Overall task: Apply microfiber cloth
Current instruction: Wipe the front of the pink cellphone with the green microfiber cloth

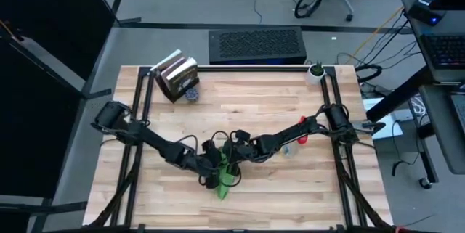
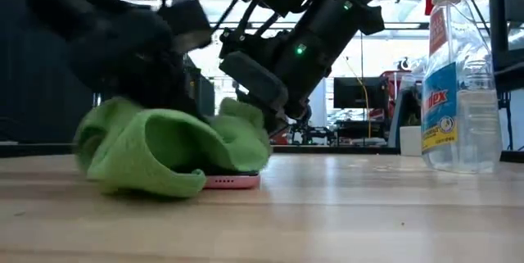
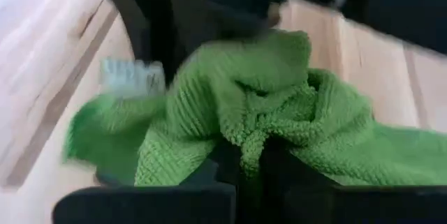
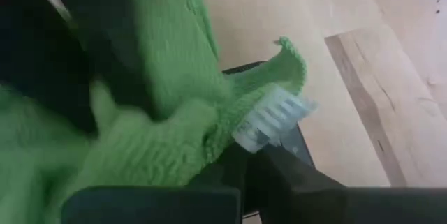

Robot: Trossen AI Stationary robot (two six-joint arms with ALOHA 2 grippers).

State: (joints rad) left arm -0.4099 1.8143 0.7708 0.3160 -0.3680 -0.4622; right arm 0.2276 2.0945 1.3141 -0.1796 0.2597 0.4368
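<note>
The bright green microfiber cloth (image 2: 164, 152) lies bunched near the table's middle (image 1: 225, 181), draped over a flat device with a pink edge (image 2: 233, 182) and a black face (image 4: 297, 144). My left gripper (image 3: 251, 165) reaches in from the table's left (image 1: 211, 169) and is shut on the cloth. My right gripper (image 4: 255, 161) comes from the right (image 1: 236, 152). Its fingers are shut, with the tips at the cloth's edge above the device. A pale ribbed piece (image 4: 272, 116) shows just past those tips. My left gripper pinches a gathered fold of the cloth (image 3: 255, 130) between its two fingers, several layers thick. It comes in low, slanting down from the table's left. The cloth spreads out from the pinch and rests on the device and the table. My right gripper stands at the cloth's edge (image 4: 223, 137); I cannot tell whether it touches the cloth or the device.
A clear spray bottle with a red trigger (image 2: 458, 91) stands upright to the right of the cloth (image 1: 299, 137). Books (image 1: 178, 77) sit at the far left corner and a small potted plant (image 1: 316, 71) at the far right. Bare wood (image 1: 290, 197) lies along the near edge.
</note>
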